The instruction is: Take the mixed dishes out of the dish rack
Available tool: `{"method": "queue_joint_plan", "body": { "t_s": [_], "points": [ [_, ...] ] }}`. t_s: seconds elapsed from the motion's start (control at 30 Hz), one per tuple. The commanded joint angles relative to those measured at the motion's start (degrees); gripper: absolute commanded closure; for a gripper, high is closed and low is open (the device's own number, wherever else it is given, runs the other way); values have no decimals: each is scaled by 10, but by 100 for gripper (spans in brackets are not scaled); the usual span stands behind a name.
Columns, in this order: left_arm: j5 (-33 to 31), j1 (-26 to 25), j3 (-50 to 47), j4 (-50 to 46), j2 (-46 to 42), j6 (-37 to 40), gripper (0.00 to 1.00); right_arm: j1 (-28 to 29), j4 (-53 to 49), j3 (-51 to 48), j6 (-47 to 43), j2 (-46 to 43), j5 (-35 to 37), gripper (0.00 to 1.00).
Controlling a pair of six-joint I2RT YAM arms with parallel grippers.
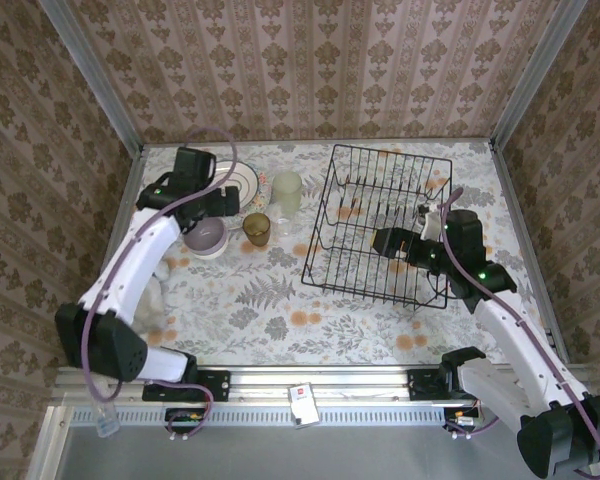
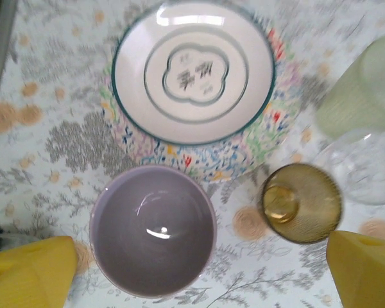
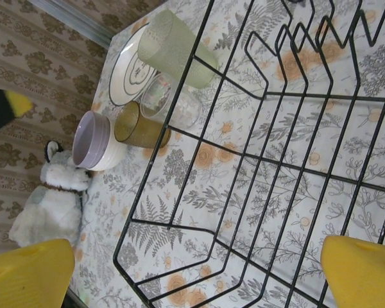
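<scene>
The black wire dish rack [image 1: 380,225] stands right of centre, and the flowered tablecloth shows through its wires [image 3: 276,160]. My right gripper [image 1: 380,241] hovers over its near right part, open [image 3: 196,276] with nothing between the yellow fingertips. At the far left a white plate [image 2: 194,70] lies on a floral-rimmed plate [image 2: 244,151]. In front of them stand the lavender bowl [image 2: 153,230] and the small brown cup [image 2: 301,202]. The pale green glass [image 2: 366,90] stands right of the plates. My left gripper [image 1: 212,205] is open [image 2: 199,276] above the bowl, holding nothing.
A clear glass [image 2: 366,167] stands between the green glass and the brown cup. A grey-white plush toy [image 1: 155,290] lies near the table's left edge, under the left arm. Wallpapered walls enclose the table on three sides.
</scene>
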Motion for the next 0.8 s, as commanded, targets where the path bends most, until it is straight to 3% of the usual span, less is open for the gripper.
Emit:
{"method": "queue_joint_plan", "body": {
  "t_s": [0.0,0.23,0.37,0.53,0.77],
  "points": [
    [72,16,-16,36,-53,-24,0,3,-30,31,-14,-3,38,0],
    [247,35,-39,117,-139,-70,3,-2,-103,74,-17,-4,133,0],
    [319,3,-64,169,-169,-94,8,-8,-158,106,-26,8,186,0],
    [287,-98,-58,144,-153,-55,12,-35,-187,113,-29,11,253,0],
    [220,-205,-29,91,-40,-10,16,-99,-159,76,-11,23,282,0]
  ]
}}
